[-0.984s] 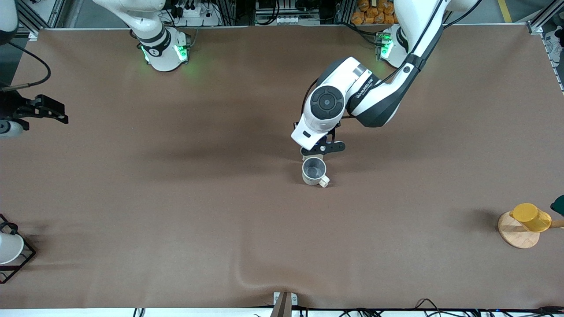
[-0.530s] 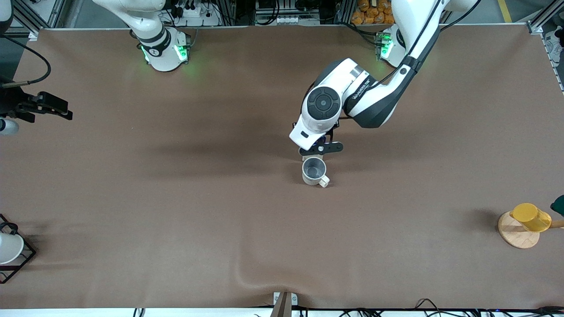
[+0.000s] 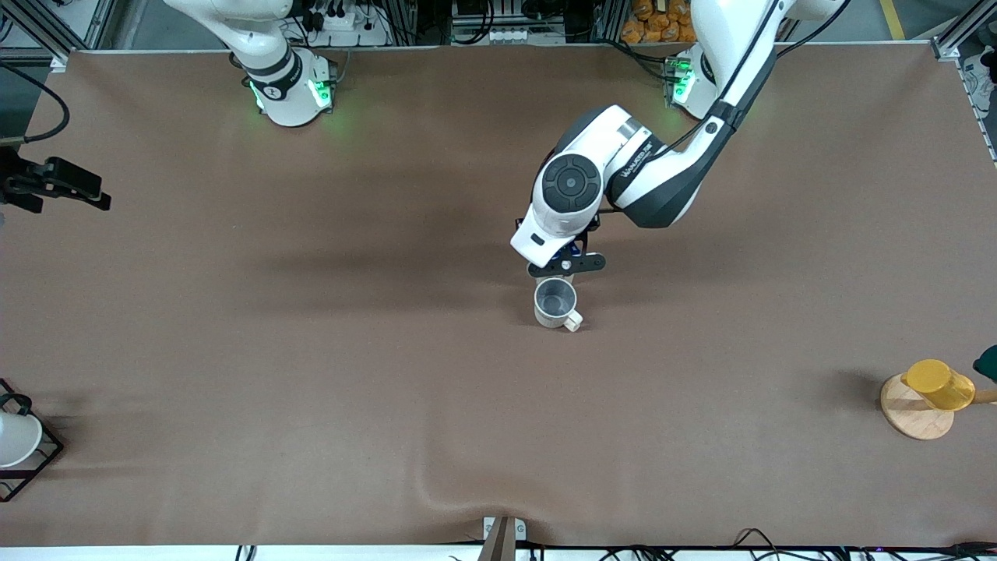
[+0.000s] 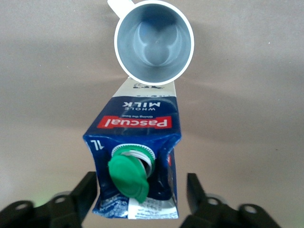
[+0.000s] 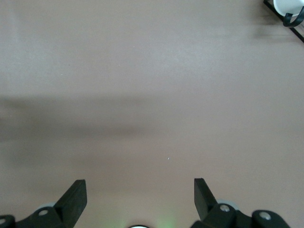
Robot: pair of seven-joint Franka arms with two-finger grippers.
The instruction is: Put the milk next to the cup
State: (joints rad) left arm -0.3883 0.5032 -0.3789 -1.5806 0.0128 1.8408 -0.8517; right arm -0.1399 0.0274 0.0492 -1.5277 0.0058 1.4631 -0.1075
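Note:
The milk point(image 4: 135, 142), a dark-blue carton with a green cap and red label band, stands upright on the table touching the cream mug, the cup point(image 4: 154, 42), on the side farther from the front camera. My left gripper point(image 4: 142, 183) is open, one finger on each side of the carton's top, with a gap showing at one finger point(image 4: 194, 187). In the front view the left hand point(image 3: 566, 265) covers nearly all of the carton, just above the cup point(image 3: 555, 302). My right gripper point(image 3: 54, 183) is open and empty over bare table point(image 5: 140, 187) at the right arm's end.
A yellow cup point(image 3: 938, 383) on a wooden disc point(image 3: 911, 417) stands at the left arm's end. A white cup in a black wire rack point(image 3: 19, 444) sits at the right arm's end, near the front edge. The table cover has a wrinkle point(image 3: 452, 491) near the front edge.
The left hand has shifted slightly over the carton; the milk and cup have stayed put. The right gripper has drifted a little at the table's end.

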